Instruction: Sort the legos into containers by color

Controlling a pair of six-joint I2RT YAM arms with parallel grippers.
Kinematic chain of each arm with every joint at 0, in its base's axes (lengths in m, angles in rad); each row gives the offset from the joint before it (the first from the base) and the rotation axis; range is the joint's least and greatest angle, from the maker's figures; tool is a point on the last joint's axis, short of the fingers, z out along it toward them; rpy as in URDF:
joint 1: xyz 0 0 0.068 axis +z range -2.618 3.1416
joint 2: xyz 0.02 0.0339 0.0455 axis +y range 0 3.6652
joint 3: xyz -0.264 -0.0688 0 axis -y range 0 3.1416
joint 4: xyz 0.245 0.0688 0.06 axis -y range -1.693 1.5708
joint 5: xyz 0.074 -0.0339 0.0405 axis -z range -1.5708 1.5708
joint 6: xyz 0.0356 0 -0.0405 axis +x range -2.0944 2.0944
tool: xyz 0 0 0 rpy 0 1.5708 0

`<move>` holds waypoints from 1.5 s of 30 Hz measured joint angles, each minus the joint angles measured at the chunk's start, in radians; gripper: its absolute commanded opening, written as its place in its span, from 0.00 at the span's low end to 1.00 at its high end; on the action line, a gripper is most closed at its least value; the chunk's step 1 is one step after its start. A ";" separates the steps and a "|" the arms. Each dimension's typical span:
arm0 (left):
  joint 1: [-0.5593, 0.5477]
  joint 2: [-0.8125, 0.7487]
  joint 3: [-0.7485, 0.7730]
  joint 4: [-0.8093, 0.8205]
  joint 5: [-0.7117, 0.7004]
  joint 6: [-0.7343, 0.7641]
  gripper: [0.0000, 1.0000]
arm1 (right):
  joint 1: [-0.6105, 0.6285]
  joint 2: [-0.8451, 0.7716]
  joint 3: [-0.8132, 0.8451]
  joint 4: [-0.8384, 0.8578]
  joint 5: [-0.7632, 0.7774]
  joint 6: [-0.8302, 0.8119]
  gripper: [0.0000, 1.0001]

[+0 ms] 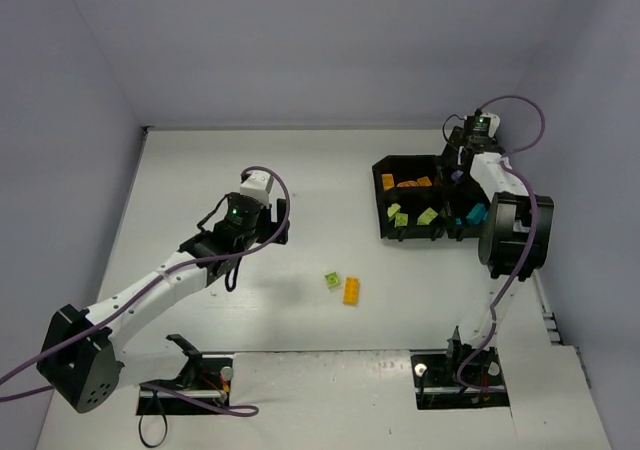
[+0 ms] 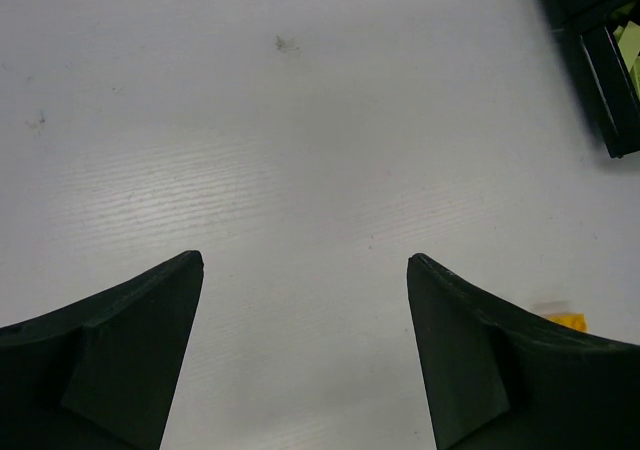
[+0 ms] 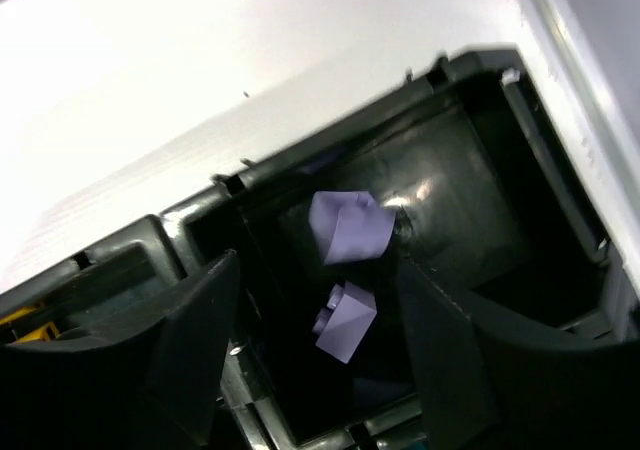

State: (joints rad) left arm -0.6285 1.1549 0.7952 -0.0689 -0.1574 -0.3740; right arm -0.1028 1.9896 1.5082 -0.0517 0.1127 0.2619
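Top view: the tray (image 1: 381,220) sits at right on the tabletop (image 1: 200,170); a green brick (image 1: 331,281) and an orange brick (image 1: 351,290) lie loose mid-tabletop. Left wrist: the left hand (image 2: 305,262) is spread open above the tabletop; right wrist: the right hand (image 3: 315,270) is open over a tray compartment holding two purple bricks (image 3: 350,228).

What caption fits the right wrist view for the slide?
Open right tool above a tray compartment holding two purple bricks.

The white tabletop (image 1: 300,170) carries a black tray (image 1: 382,210) of four compartments. Two loose bricks lie directly on it, left of the tray and nearer than it: a yellow-green brick (image 1: 332,281) just beside an orange brick (image 1: 352,290)
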 measured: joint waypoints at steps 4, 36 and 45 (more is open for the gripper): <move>0.013 0.048 0.053 -0.043 0.019 -0.039 0.76 | 0.023 -0.041 0.003 -0.003 -0.002 -0.050 0.68; 0.075 0.103 0.262 -0.257 0.007 -0.183 0.76 | 0.985 -0.444 -0.599 -0.015 -0.130 0.109 0.71; 0.075 0.058 0.229 -0.293 -0.006 -0.193 0.76 | 1.034 -0.338 -0.605 0.008 -0.072 0.166 0.00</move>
State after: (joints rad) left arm -0.5533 1.2129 1.0237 -0.3614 -0.1635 -0.5667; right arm 0.9310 1.6512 0.9028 -0.0433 0.0402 0.4274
